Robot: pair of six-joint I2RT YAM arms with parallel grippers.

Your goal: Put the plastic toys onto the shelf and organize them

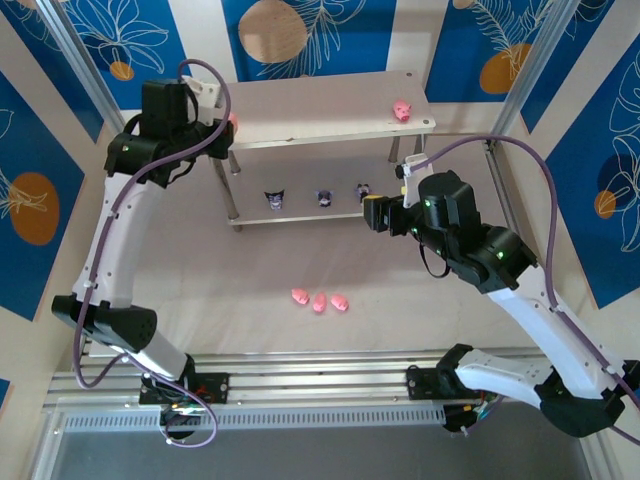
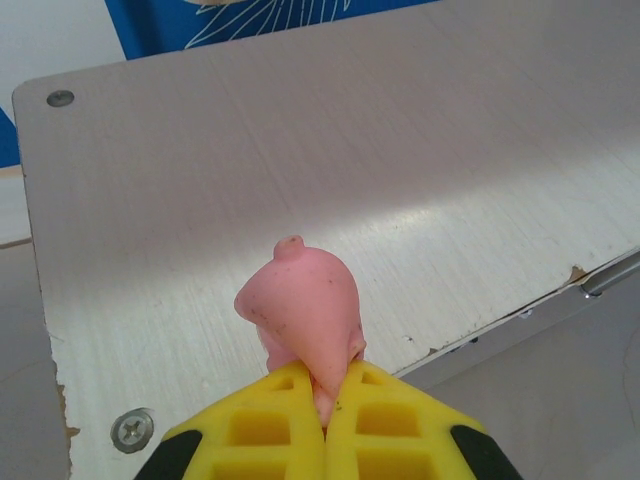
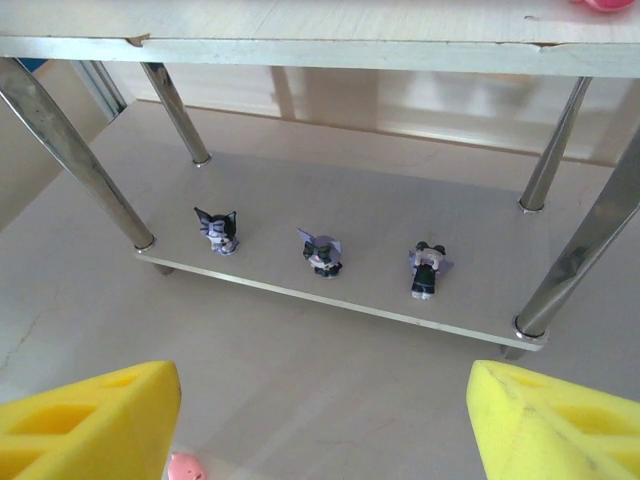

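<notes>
**Figure.** Loading of the shelf, at a midway stage. In the overhead view the shelf stands at upper centre of the frame.

- **Lower board:** The lower board carries the three dark figurines. They stand upright in a spaced row near the front edge (the purple-black set appears complete).
- **Upper board:** The upper board carries one pink pig near its right end.
- **Left jaws:** These sit at the upper left of the overhead frame, by the board's left end, and are closed fully on a second pink pig. In the left wrist view the yellow fingers pinch its lower part. The pig is poised over the near left corner of the upper board; whether it touches the board or hangs just above cannot be told.
- **Right jaws:** These sit right of centre in the overhead frame, in front of the lower board. They stand wide apart and hold nothing, and the right wrist view looks between them at the dark row.
- **Table:** Three pink pigs lie close together on the table at lower centre, well apart from the shelf.

**Judged progress:** Four of the eight figurines are placed, a fifth looks about to be set down, and three are left to collect. The pink row on the upper board is barely begun.
</notes>
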